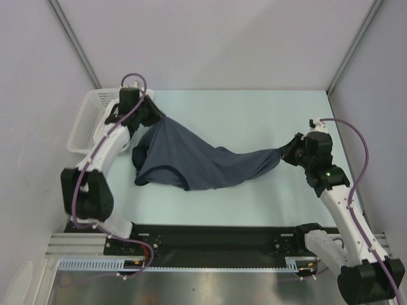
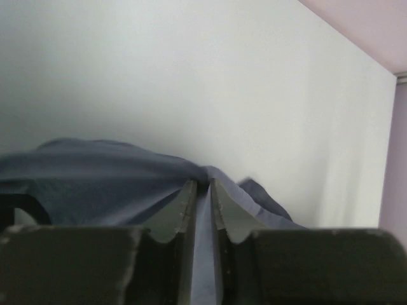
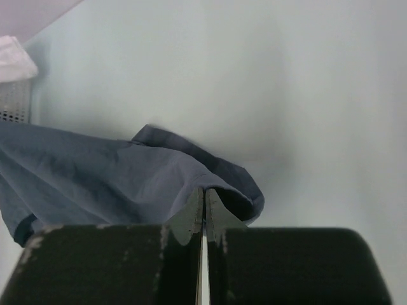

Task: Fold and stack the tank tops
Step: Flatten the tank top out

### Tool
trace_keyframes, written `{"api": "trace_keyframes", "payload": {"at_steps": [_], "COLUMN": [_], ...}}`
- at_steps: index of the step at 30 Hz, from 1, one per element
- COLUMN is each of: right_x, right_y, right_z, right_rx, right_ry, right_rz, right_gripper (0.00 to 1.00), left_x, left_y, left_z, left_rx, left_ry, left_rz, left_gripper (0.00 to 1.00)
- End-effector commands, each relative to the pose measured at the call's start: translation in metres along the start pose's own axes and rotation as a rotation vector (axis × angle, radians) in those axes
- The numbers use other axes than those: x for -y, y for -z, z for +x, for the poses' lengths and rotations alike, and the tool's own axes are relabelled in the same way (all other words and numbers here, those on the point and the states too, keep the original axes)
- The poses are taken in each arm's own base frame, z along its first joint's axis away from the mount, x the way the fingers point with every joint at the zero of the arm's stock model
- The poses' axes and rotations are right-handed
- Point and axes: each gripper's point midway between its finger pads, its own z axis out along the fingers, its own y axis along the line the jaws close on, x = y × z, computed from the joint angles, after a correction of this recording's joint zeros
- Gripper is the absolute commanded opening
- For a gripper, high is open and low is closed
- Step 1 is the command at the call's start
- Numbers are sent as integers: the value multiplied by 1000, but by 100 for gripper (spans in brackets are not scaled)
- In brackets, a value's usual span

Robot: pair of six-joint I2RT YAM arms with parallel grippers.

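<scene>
- A pale counter (image 1: 254, 114) fills the view from above, with plain lilac-white walls on three sides and two robot arms bolted at its near edge.
- A white lattice basket (image 1: 89, 121) sits in the far left corner of the counter, just behind the left arm's wrist.
- One slate-blue tank top (image 1: 191, 159) is stretched across the middle of the counter, strung between the two arms.
- The cloth is broad and loosely draped on the left. It narrows to a twisted strip on the right.
- Its lower edge sags onto the counter near the middle, and both ends are raised.
- The left tool (image 1: 152, 117) is at the cloth's far left corner, close to the basket.
- In the left wrist view, the left tool's fingers (image 2: 181, 210) stand nearly together with only a narrow slot between them.
- A fold of the tank top (image 2: 95, 178) runs through that slot. Pleats gather at the tips, so the cloth is pinched there.
- The right tool (image 1: 287, 152) is at the thin right end of the tank top, well away from the left one.
- In the right wrist view, the right tool (image 3: 204, 190) has its fingers pressed tight together. A hemmed edge of the tank top (image 3: 114, 178) is caught at the tips.
- From there the cloth trails away to the left, towards the basket (image 3: 13, 95) in that view's far corner.
</scene>
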Motion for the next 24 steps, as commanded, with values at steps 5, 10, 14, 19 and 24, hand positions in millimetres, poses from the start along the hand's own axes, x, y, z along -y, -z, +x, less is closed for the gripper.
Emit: {"api": "trace_keyframes", "payload": {"at_steps": [5, 10, 14, 19, 24], "right_x": [0, 9, 12, 10, 14], "right_y": [-20, -27, -33, -40, -46], "right_z": [-17, -11, -5, -4, 3], "right_rx": [17, 8, -15, -2, -12], "right_ry": [-25, -24, -17, -19, 1], "right_rz": [33, 53, 60, 25, 21], "right_gripper": [0, 0, 0, 0, 0], "left_x": [18, 50, 46, 39, 15], "left_y": [-25, 28, 60, 96, 101], "left_z": [-19, 12, 90, 159, 223], "left_rx": [-60, 11, -46, -86, -186], "left_ry": [-89, -219, -274, -249, -233], "left_rz": [-38, 10, 85, 225, 279], "left_gripper": [100, 98, 94, 89, 87]}}
